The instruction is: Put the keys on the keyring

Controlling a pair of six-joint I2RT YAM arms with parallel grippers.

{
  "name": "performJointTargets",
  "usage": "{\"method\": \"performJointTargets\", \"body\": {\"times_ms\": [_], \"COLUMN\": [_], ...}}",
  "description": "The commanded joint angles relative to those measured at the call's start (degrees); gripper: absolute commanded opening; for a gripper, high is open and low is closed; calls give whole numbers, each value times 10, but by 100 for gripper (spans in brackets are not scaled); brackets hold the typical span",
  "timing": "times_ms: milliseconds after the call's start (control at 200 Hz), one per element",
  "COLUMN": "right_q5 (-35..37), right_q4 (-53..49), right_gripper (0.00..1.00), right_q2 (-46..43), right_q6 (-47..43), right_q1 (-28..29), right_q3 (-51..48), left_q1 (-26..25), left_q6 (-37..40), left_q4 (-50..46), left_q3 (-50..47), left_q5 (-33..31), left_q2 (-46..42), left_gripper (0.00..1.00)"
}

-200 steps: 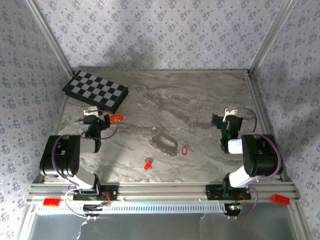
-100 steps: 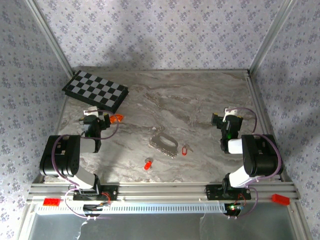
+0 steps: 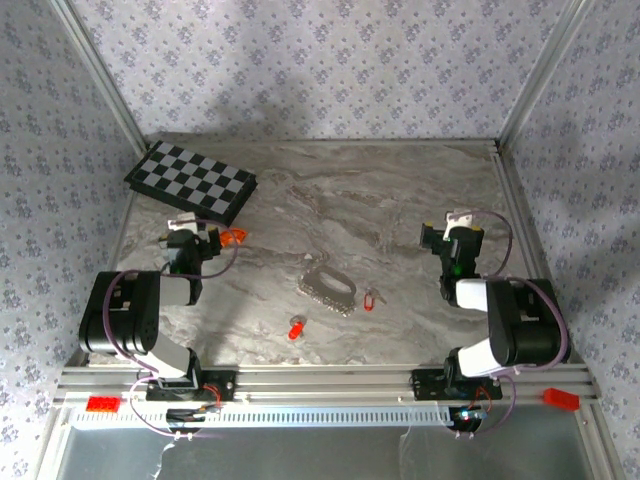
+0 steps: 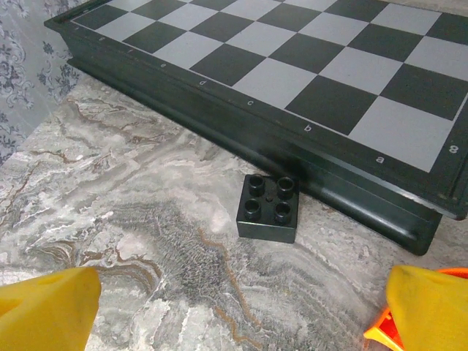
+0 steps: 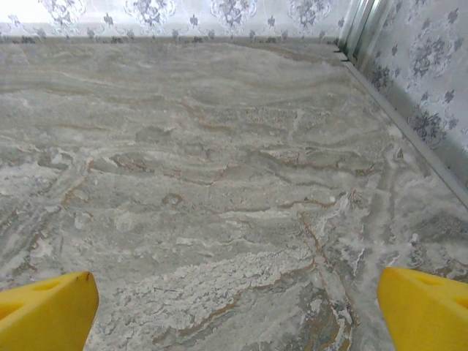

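The keyring (image 3: 328, 288), a silvery oblong loop, lies flat mid-table. Two keys lie close to it, both with red heads: one key (image 3: 369, 299) just to its right and one key (image 3: 296, 328) nearer me on its left. My left gripper (image 3: 190, 234) rests low at the left by the chessboard, open, its yellow fingertips (image 4: 47, 311) wide apart over bare marble. My right gripper (image 3: 452, 236) sits at the right, well away from the keyring. It is also open, and bare table lies between its fingertips (image 5: 44, 311).
A folded chessboard (image 3: 190, 180) lies at the back left, and a black brick (image 4: 268, 208) sits against its edge. An orange piece (image 3: 234, 238) lies beside my left gripper. Red bricks (image 3: 102, 404) (image 3: 561, 398) sit on the front rail. Metal posts and wallpapered walls enclose the table.
My right arm has shifted slightly, its gripper edging a little farther from me. The left arm, keyring and keys stay put.
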Motion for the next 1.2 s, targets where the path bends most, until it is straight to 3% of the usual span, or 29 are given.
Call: {"method": "performJointTargets", "body": {"times_ms": [0, 170, 300, 485, 740, 895, 1194], "right_q5": [9, 16, 24, 31, 16, -30, -90], "right_q4": [-13, -7, -44, -178, -420, -511, -637], "right_gripper": [100, 100, 100, 100, 100, 100, 100], "right_q2": [-12, -11, -40, -124, -232, -261, -272], "right_q6": [-5, 0, 6, 41, 117, 129, 121], "right_q1": [-2, -4, -4, 8, 53, 82, 163], "right_q3": [7, 4, 8, 35, 101, 134, 193], "left_q1": [-2, -2, -3, -23, -98, -127, -210], "left_q6": [9, 12, 3, -17, -85, -140, -176], "left_q4": [-2, 7, -59, -234, -477, -603, -704], "left_q3": [15, 8, 18, 61, 143, 197, 266], "left_q5": [13, 18, 12, 13, 41, 130, 274], "left_q2": [-23, -28, -76, -159, -256, -277, -249], "left_gripper": [100, 100, 100, 100, 100, 100, 100]}}
